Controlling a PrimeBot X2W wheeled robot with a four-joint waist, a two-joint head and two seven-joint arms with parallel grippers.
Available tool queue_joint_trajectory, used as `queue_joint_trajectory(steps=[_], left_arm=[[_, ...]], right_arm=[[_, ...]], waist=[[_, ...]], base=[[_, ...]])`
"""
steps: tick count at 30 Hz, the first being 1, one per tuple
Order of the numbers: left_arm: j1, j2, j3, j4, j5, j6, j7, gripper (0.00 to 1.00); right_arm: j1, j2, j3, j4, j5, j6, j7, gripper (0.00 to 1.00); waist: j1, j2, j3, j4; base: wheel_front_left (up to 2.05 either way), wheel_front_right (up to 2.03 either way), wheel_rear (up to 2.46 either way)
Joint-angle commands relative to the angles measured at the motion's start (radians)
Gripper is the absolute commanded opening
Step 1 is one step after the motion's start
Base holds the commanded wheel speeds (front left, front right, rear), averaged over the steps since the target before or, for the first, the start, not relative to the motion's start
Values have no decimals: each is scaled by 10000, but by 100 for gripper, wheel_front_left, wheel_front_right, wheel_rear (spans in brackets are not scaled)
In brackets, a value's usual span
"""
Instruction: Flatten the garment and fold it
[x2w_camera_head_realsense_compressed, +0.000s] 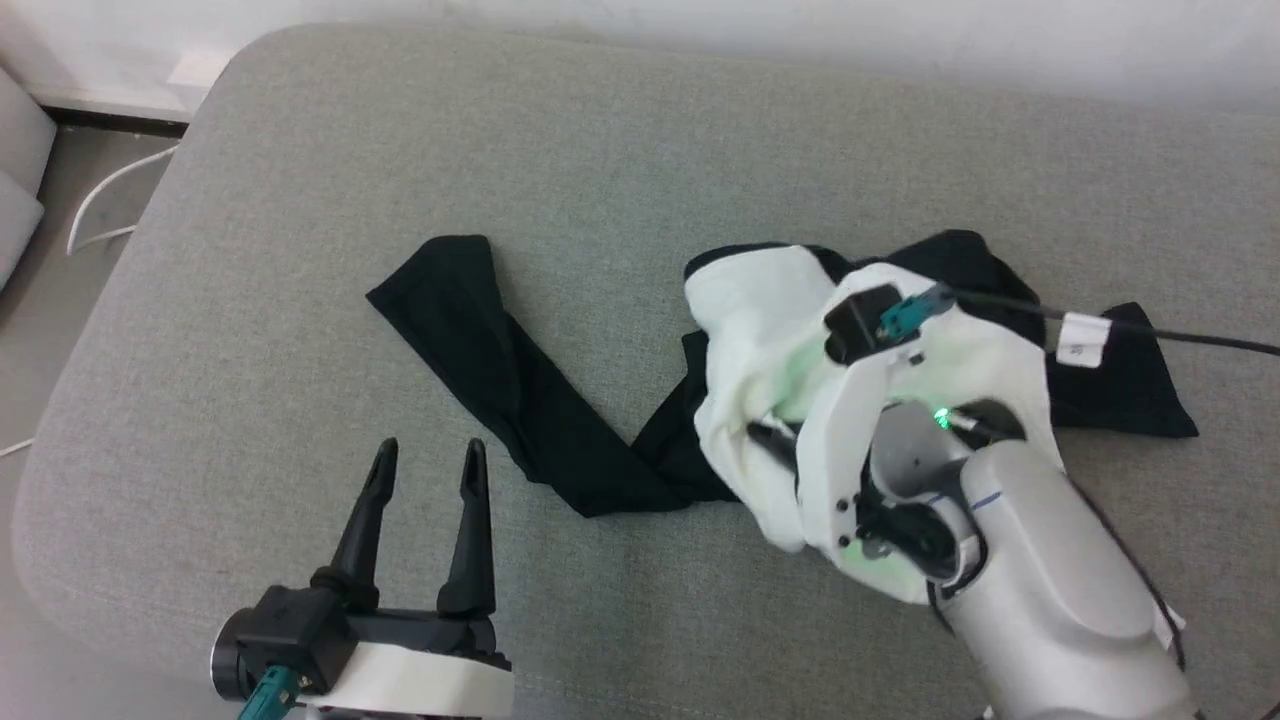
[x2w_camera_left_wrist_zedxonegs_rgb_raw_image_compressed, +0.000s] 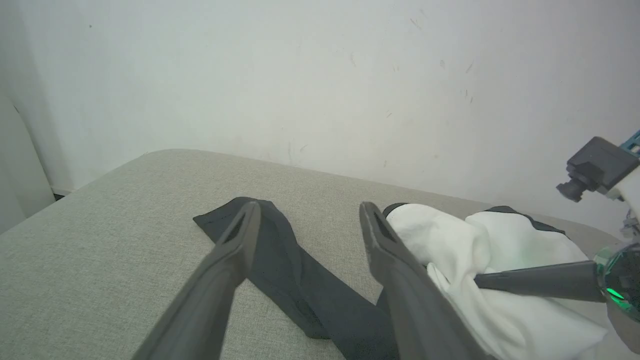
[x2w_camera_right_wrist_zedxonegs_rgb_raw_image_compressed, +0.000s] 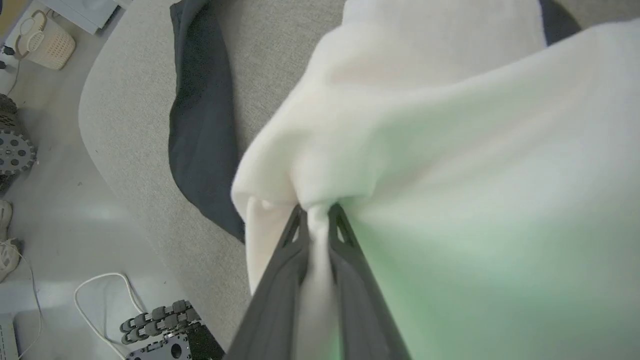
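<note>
Right pincer (x2w_camera_right_wrist_zedxonegs_rgb_raw_image_compressed: 316, 212) of mine is closed on a fold of the garment (x2w_camera_head_realsense_compressed: 760, 330), white cloth squeezed between the two dark fingers and bunched up over them. Over on my left, the other pincer (x2w_camera_head_realsense_compressed: 430, 455) hangs with its fingers spread wide and nothing between them, just short of the shirt.

What I hold is soft and crumpled: a white body gathered into a lump and raised a little at my grip, with black cloth showing under and behind it. One long black sleeve (x2w_camera_head_realsense_compressed: 480, 350) lies bent and creased; more black fabric (x2w_camera_head_realsense_compressed: 1120, 390) spills out on the right side.

It all rests on a grey woven cushion (x2w_camera_head_realsense_compressed: 600, 130) with rounded corners, right of its middle. A scuffed white wall (x2w_camera_left_wrist_zedxonegs_rgb_raw_image_compressed: 300, 75) stands behind, and a pale floor (x2w_camera_right_wrist_zedxonegs_rgb_raw_image_compressed: 75, 215) lies off my left side with a loose white cable (x2w_camera_right_wrist_zedxonegs_rgb_raw_image_compressed: 100, 280) and a pale basket (x2w_camera_right_wrist_zedxonegs_rgb_raw_image_compressed: 47, 42).

Seen from my head, the creased sleeve runs on a slant, its cuff up and to the left, its root down at the white lump. Overall the shirt stretches left to right across the cushion.
</note>
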Motion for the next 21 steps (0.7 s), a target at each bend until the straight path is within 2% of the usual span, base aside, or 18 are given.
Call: queue_joint_trajectory(steps=[1, 2, 3, 5, 7, 10, 15, 21], left_arm=[[13, -18, -33, 32, -75, -14, -47, 100], [-17, -18, -53, 53, -88, -29, -47, 100], [-51, -18, -70, 81, -99, -43, -47, 100], [-105, -18, -78, 130, -127, -50, -47, 100], [-138, -18, -84, 157, -159, -37, -47, 100], [-145, -18, -61, 178, -173, -10, -47, 100], [71, -18, 121, 179, -161, 66, -47, 100], [246, -18, 199, 113, -126, 103, -47, 100]], right_arm=[[-143, 0, 175, 591, 226, 54, -362, 0], [-173, 0, 253, 988, 304, 54, -561, 4], [-208, 1, 292, 1414, 380, 54, -743, 32], [-380, 1, 393, 2259, 188, 54, -1132, 100], [-584, 1, 615, 2747, 132, 54, -1514, 100], [-766, 1, 972, 2845, 526, 54, -1746, 100], [-1252, 2, 1839, 2088, 1248, 54, -1583, 100], [-1537, 0, 987, 763, 687, 54, -890, 100]], waist=[[0, 0, 81, 68], [0, 0, 112, 107], [0, 0, 138, 143], [0, 0, 172, 182], [0, 0, 187, 204], [0, 0, 151, 162], [0, 0, -105, -227], [0, 0, -423, -723]], base=[[0, 0, 0], [0, 0, 0], [0, 0, 0], [0, 0, 0], [0, 0, 0], [0, 0, 0], [0, 0, 0], [0, 0, 0]])
